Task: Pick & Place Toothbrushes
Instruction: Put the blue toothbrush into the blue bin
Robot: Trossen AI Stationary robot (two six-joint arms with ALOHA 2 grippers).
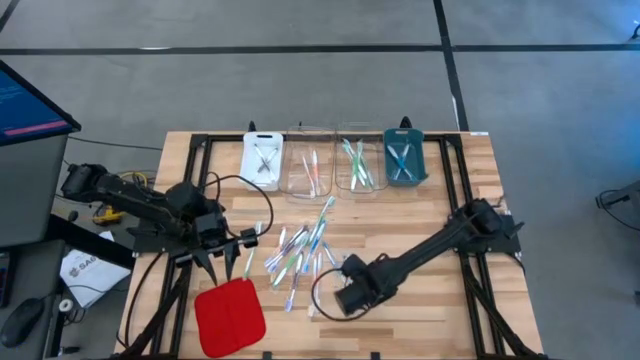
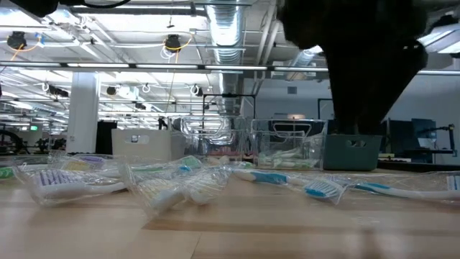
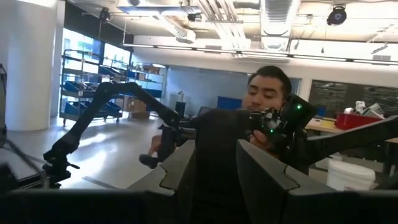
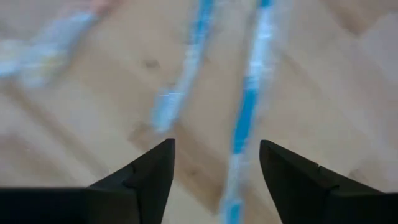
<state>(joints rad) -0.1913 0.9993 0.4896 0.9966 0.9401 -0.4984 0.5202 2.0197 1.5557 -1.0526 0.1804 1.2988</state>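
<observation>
Several toothbrushes (image 1: 300, 250) lie in a loose heap on the middle of the wooden table, also seen in the low view (image 2: 180, 185). Two blue-accented toothbrushes (image 4: 249, 106) lie flat under my right gripper (image 4: 214, 146), which hovers open over the heap's right edge (image 1: 335, 268), pointing down. My left gripper (image 1: 240, 258) waits left of the heap, open, held level above the table; its fingers (image 3: 180, 177) frame only the room. A few toothbrushes lie in each of the trays at the far edge.
Along the far edge stand a white tray (image 1: 262, 160), two clear trays (image 1: 310, 170) (image 1: 355, 165) and a teal tray (image 1: 403, 158). A red square pad (image 1: 230, 315) lies near the left front corner. A person (image 3: 267, 93) shows beyond the table.
</observation>
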